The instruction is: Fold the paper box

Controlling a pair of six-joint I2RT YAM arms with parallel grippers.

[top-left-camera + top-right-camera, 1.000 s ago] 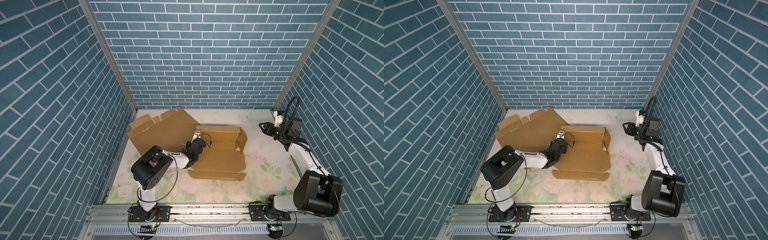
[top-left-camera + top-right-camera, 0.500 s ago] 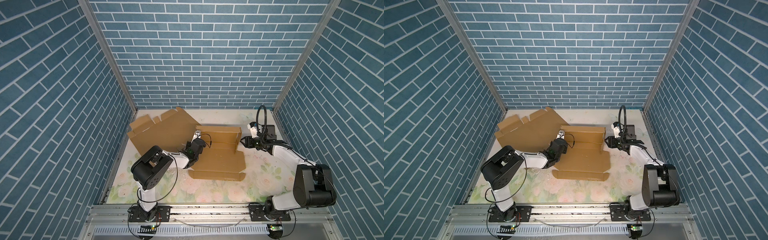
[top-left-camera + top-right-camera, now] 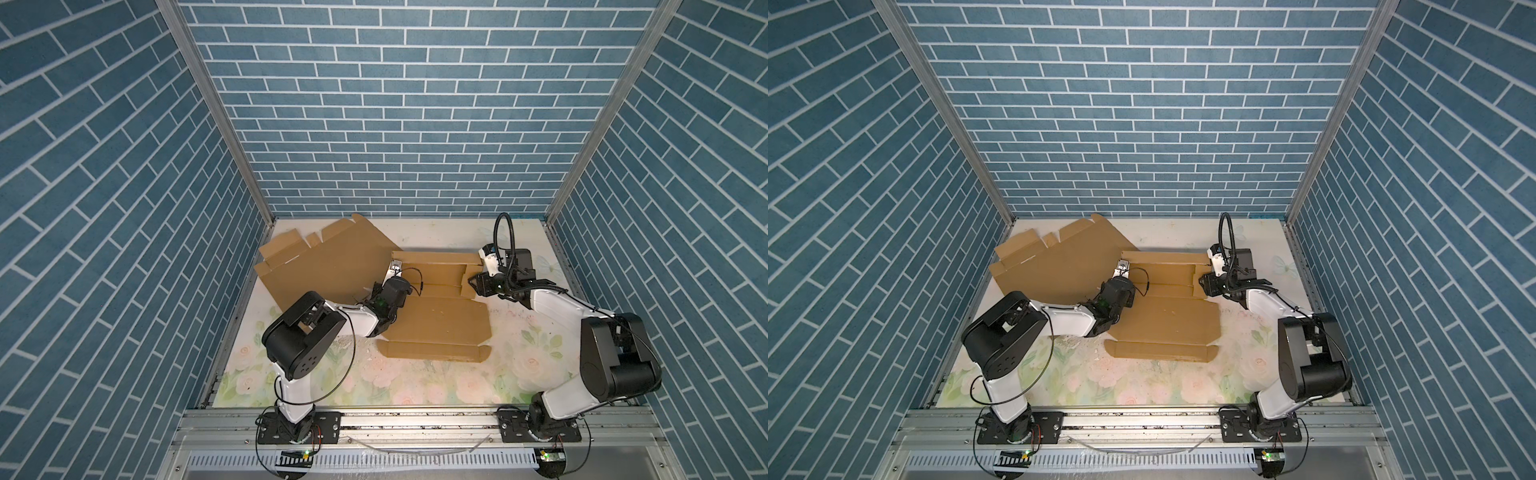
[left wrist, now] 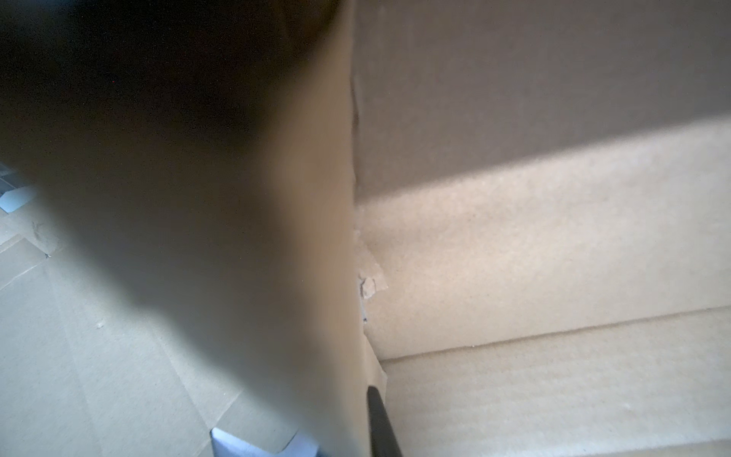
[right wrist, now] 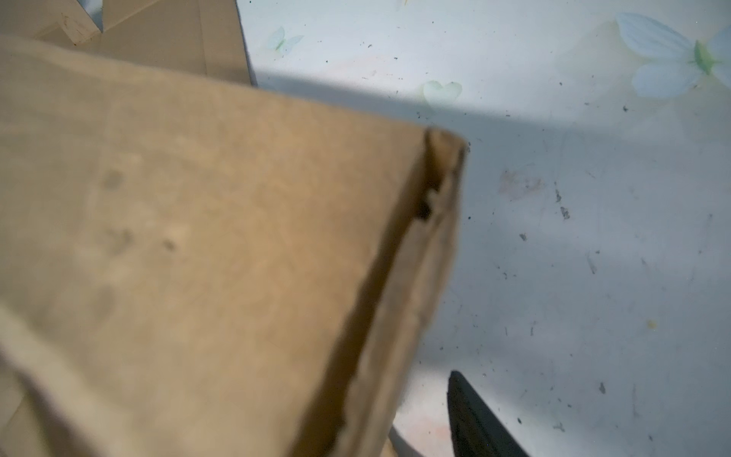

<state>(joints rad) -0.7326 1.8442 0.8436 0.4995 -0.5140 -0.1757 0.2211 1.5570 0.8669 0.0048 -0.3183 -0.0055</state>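
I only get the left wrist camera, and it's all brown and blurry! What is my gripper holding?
Observer: The left gripper pinches a flap at the rear left corner of the paper box, which is still mostly flat.
Operator: Where's the other arm?
Observer: The right gripper is open beside the box's rear right flap.
Operator: Is there other stuff?
Observer: Yes, a second cardboard sheet lies beside the box, towards the left wall.
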